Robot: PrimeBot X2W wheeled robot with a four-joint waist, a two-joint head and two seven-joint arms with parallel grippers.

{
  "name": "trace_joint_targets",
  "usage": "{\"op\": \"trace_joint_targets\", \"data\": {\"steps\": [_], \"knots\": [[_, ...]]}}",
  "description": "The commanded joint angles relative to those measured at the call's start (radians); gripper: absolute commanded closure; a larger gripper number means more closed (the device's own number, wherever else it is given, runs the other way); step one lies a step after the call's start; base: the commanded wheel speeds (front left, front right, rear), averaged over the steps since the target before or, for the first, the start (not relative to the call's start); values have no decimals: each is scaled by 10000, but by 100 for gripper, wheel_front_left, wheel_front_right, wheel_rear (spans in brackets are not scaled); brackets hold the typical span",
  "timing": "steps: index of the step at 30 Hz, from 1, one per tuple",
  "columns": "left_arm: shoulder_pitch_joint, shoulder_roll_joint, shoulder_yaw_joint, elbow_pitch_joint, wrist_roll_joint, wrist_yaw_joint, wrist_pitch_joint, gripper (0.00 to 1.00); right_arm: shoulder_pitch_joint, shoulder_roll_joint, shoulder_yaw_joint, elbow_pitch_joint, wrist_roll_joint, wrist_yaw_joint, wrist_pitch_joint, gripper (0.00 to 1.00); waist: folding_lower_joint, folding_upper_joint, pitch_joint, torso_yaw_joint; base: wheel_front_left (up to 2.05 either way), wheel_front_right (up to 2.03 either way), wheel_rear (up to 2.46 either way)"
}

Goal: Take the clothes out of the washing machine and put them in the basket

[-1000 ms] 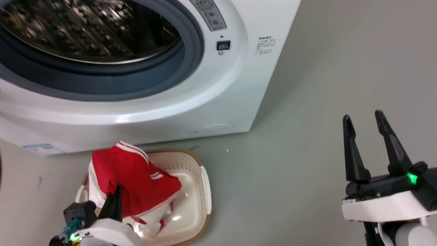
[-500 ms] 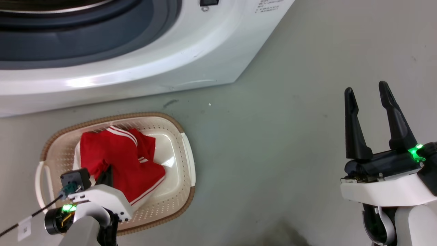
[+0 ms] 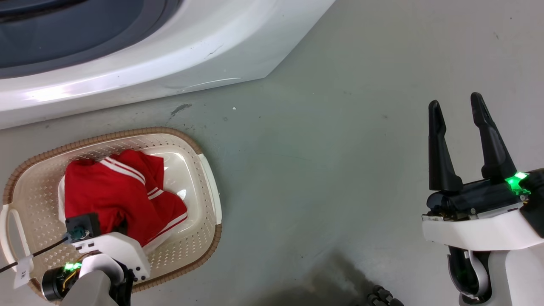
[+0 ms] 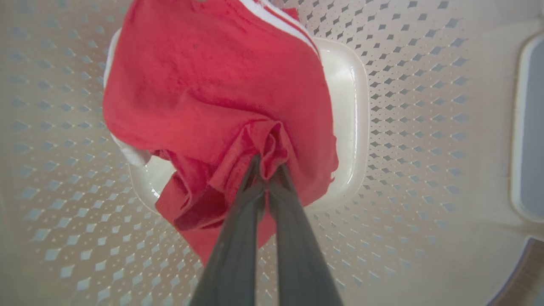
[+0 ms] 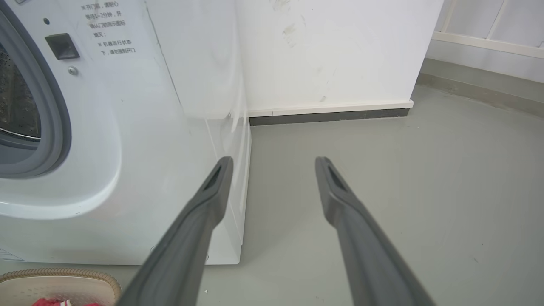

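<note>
At the left of the scene the basket (image 3: 210, 187) sat on the floor (image 3: 318, 148) just in front of the washing machine (image 3: 170, 55). The red garment (image 3: 110, 191) lay inside the basket, heaped toward its left half, its white stripes on the far side. The left fingers (image 4: 236, 238) were pressed together on a bunched fold of that cloth (the left wrist view showed red fabric pinched right at their tips). So the garment lay straight ahead of them, its bulk spreading beyond the tips over the basket's bottom. The coming move looked like a release: with the cloth inside the rim, those fingers needed only to part and lift. Well to the right, the right fingers (image 3: 440, 161) stood spread apart and empty above bare floor, so the left arm was plainly the nearer.
</note>
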Motion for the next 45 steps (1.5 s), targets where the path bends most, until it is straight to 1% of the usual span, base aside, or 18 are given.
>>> {"op": "trace_joint_targets", "data": {"steps": [1,3,4,5,6,11,15,25,30,38,45], "knots": [[-201,-55,33,72,1,-39,-23,100,-138,6,-10,33,40,-3,-73,0,-2,0,3,-9,0,0,0],[-295,-99,85,326,-82,-139,-23,100,-177,6,-27,66,63,-3,-103,0,-2,0,-14,3,0,0,0],[-324,-125,83,433,-78,-168,-23,70,-193,6,-38,92,77,-3,-102,0,-2,0,-32,17,0,0,0],[-354,-149,120,488,-108,-210,-23,22,-201,6,-47,117,86,-3,-117,0,-2,0,-73,42,0,0,0],[-380,-158,141,551,-135,-241,-24,0,-214,6,-49,146,78,-3,-114,0,-2,0,-122,65,0,0,0],[-330,-207,235,511,-77,-257,-24,0,-181,6,-36,341,13,-3,-152,0,-2,0,-679,231,0,0,0],[29,-301,418,172,28,-199,-24,0,16,5,-64,465,-68,-3,-160,0,-2,0,-1430,423,0,0,0],[1046,-675,976,-1478,701,-21,-24,0,702,3,-186,676,-249,-3,220,0,-2,0,-3386,1001,0,0,0],[1573,-889,1397,-2820,1219,-5,-25,0,999,5,-321,661,-137,-3,333,0,-2,0,-4141,1301,0,0,0],[2391,-1293,2013,-5387,2167,-10,-23,0,1521,5,-462,627,-429,-3,700,0,-2,0,-5104,1767,0,0,0],[3035,-1546,2071,-7663,3012,14,-25,0,2140,5,-638,443,-814,-3,1124,0,-2,0,-5814,2151,0,0,0]]}}
